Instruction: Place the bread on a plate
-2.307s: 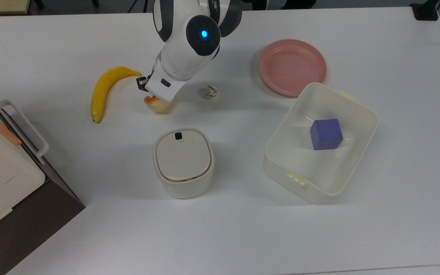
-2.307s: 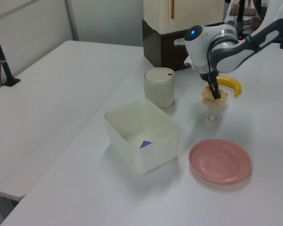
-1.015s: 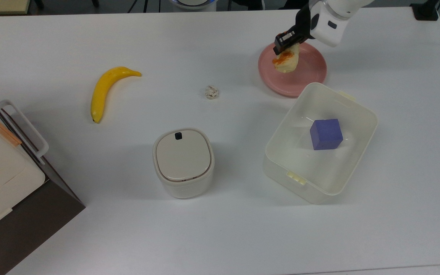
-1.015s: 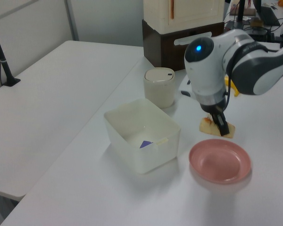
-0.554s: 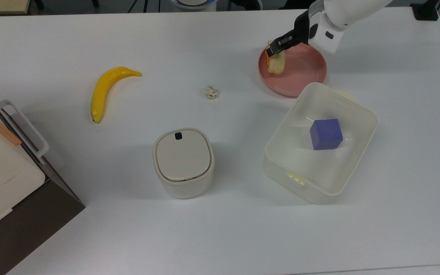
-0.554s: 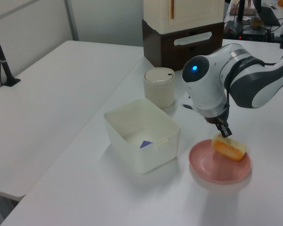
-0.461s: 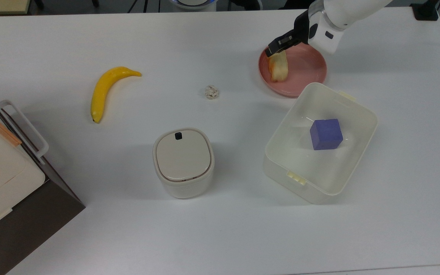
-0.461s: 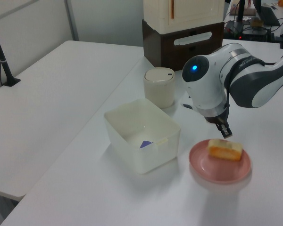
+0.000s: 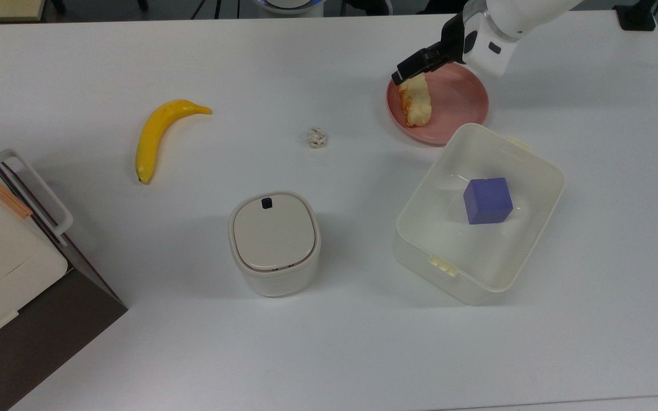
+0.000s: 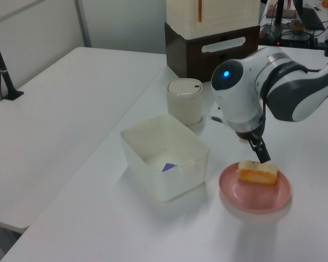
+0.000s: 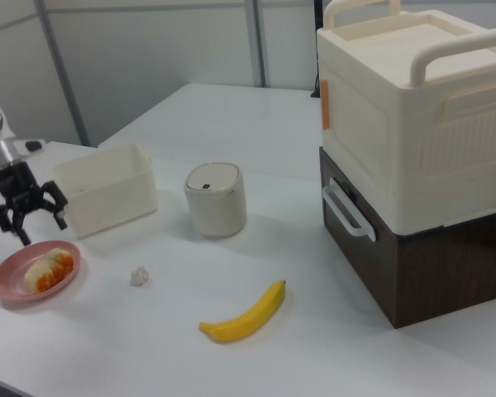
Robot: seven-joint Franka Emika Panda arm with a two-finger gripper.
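The bread (image 9: 415,101) lay on the pink plate (image 9: 460,100), toward the rim on the top view's left, its orange-glazed side turned outward. In the left view the bread (image 10: 257,173) rested flat inside the plate (image 10: 255,194); in the right view the bread (image 11: 47,270) sat toward the right side of the plate (image 11: 8,285).

The gripper (image 9: 414,64) hung just above the plate's rim, over the end of the bread, with its fingers spread and nothing between them. The right view showed the gripper (image 11: 31,217) with both dark fingers apart, clear above the plate and not touching the bread.

Just beside the plate, toward the bottom of the top view, stood the cream plastic tub (image 9: 526,165) with a blue cube (image 9: 487,200) inside it. Well apart from the plate on the top view's left lay a small whitish wad (image 9: 316,137), farther off the yellow banana (image 9: 157,135), and nearer the camera a lidded cream canister (image 9: 274,241). All of it sat on the white table (image 9: 135,63).
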